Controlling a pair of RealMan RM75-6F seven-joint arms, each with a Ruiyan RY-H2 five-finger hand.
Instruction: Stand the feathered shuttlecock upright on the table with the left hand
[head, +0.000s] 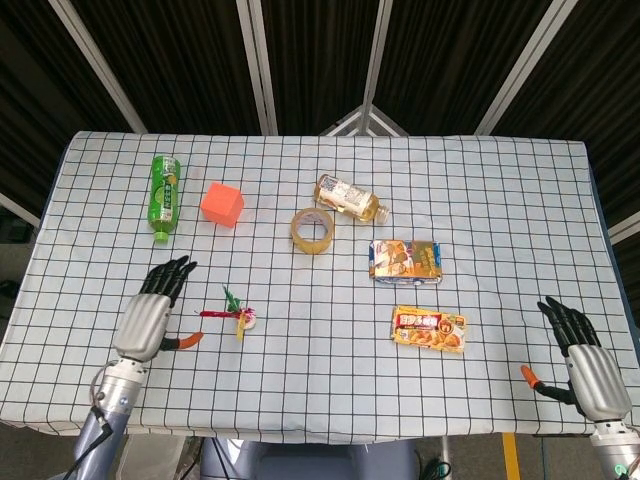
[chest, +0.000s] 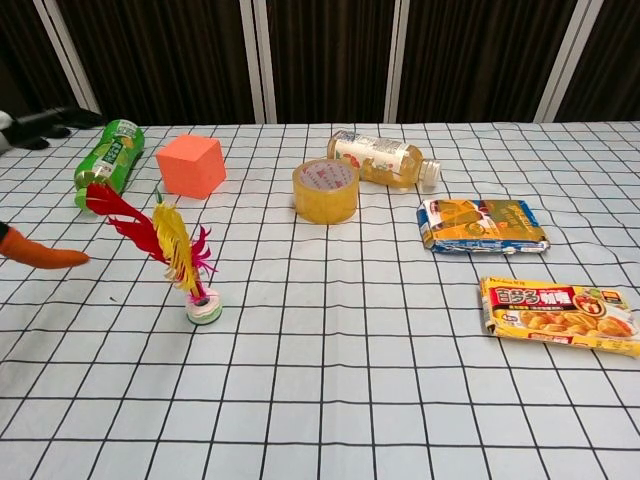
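I saw the shuttlecock (chest: 190, 270) standing on its white base on the surface (head: 320, 400), in the left part of the frame, feathers leaning to the left. My left hand (head: 150, 315) was apart from it, further left, released, with fingers spread and holding nothing. My right hand (head: 585, 365) rested at the lower right, also spread and holding nothing.

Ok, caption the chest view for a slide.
Shuttlecock stands on its base, feathers leaning left, left hand clear of it.
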